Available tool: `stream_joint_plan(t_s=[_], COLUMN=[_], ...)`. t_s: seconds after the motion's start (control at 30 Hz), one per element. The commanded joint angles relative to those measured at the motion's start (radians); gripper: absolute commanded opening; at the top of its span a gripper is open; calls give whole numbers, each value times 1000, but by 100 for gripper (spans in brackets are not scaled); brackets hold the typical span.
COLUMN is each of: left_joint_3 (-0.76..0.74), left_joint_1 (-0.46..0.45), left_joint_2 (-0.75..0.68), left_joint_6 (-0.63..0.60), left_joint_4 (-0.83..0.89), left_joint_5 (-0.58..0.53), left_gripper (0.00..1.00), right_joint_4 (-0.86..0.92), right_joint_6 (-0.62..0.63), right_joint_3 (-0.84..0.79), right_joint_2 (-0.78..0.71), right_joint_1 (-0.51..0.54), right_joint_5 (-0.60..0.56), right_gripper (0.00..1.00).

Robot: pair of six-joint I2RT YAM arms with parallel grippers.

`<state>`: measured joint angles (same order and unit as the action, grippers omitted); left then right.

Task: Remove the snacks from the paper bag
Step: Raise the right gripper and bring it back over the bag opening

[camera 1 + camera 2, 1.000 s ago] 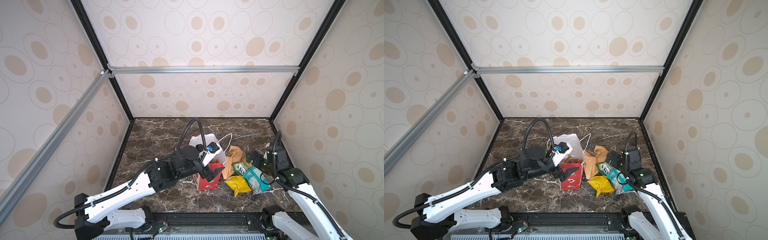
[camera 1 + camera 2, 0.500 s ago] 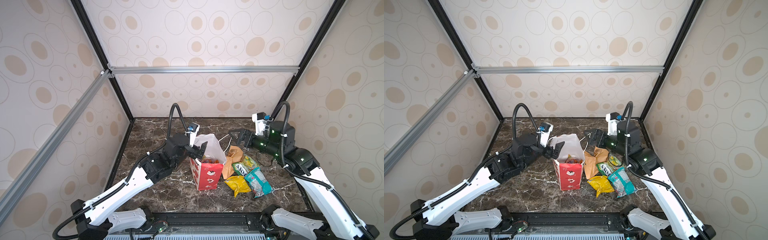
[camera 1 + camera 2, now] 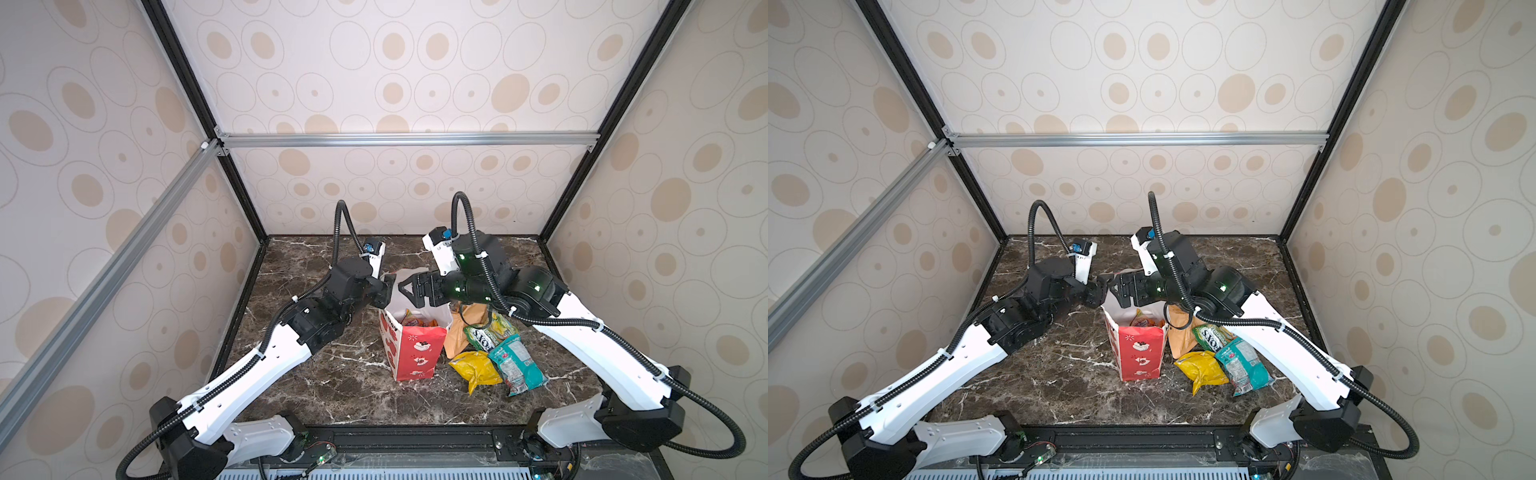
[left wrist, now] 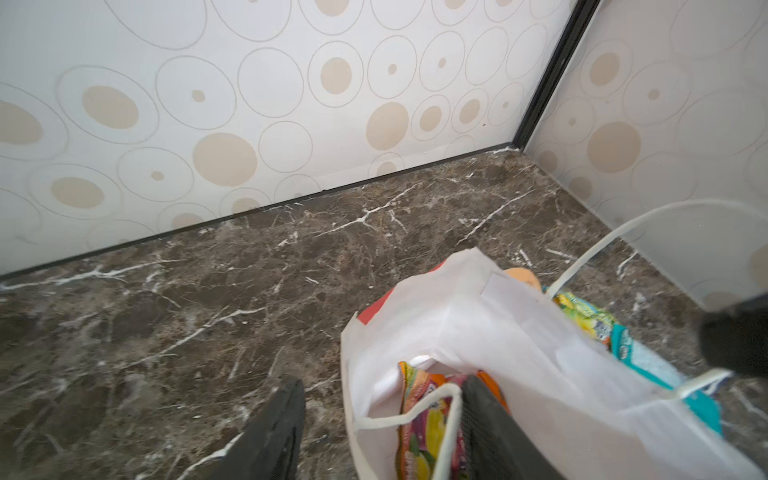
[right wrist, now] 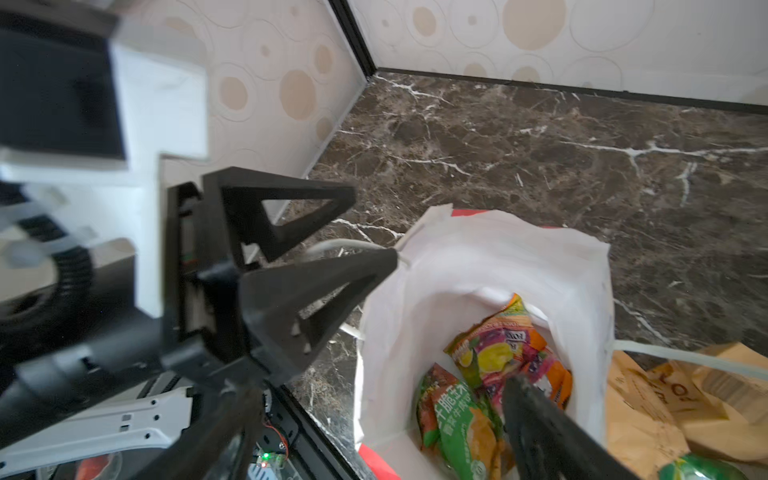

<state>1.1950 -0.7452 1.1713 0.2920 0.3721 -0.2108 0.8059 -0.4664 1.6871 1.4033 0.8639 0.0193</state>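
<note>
The red paper bag [image 3: 411, 353] [image 3: 1139, 353] stands upright, mouth open, white inside. Two snacks lie in it: an orange FOX'S packet [image 5: 507, 353] and a green-and-red packet [image 5: 457, 415]. To its right on the table lie a tan pouch [image 3: 456, 338], a green FOX'S packet [image 3: 486, 337], a yellow packet [image 3: 473, 370] and a teal packet [image 3: 517, 368]. My left gripper [image 3: 388, 290] [image 4: 380, 415] straddles the white cord handle at the bag's left rim, with a gap still showing. My right gripper [image 3: 405, 291] [image 5: 386, 428] hovers open over the mouth.
The bag's other white cord handle [image 4: 623, 232] arches up on its right side. Dark marble tabletop [image 3: 332, 382] is walled in by patterned panels at the back and both sides. The two grippers stand tip to tip above the bag.
The right arm rose from the snacks on the table and swung left over the bag's mouth. The left gripper pulled back to the bag's left rim and its jaws narrowed.
</note>
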Motion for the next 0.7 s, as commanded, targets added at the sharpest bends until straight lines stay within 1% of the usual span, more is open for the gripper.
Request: stream_joint_plan(t_s=[0.0, 0.07, 0.13, 0.27, 0.3, 0.33, 0.43, 0.67], left_joint_3=[-18, -29, -42, -58, -60, -61, -66, -68], left_joint_1=[10, 12, 12, 12, 13, 12, 14, 13], left_joint_2=[-36, -48, -65, -89, -93, -94, -100, -108], left_joint_6=[25, 26, 20, 20, 19, 22, 20, 10], left_joint_4=[33, 37, 30, 28, 30, 33, 39, 33], left_joint_5=[-55, -61, -53, -57, -58, -55, -36, -9], left_gripper=[46, 40, 35, 21, 19, 17, 15, 14], right_joint_4=[63, 86, 108, 131, 133, 139, 152, 121], right_joint_6=[-1, -5, -14, -10, -5, -3, -2, 22], right_joint_3=[-18, -17, -12, -1, 0, 5, 24, 13], right_joint_2=[8, 33, 60, 111, 123, 134, 174, 256], right_joint_1=[4, 5, 6, 17, 17, 18, 18, 17], right_joint_5=[-34, -25, -28, -44, -50, -64, -90, -72], right_gripper=[92, 91, 87, 76, 74, 72, 71, 66])
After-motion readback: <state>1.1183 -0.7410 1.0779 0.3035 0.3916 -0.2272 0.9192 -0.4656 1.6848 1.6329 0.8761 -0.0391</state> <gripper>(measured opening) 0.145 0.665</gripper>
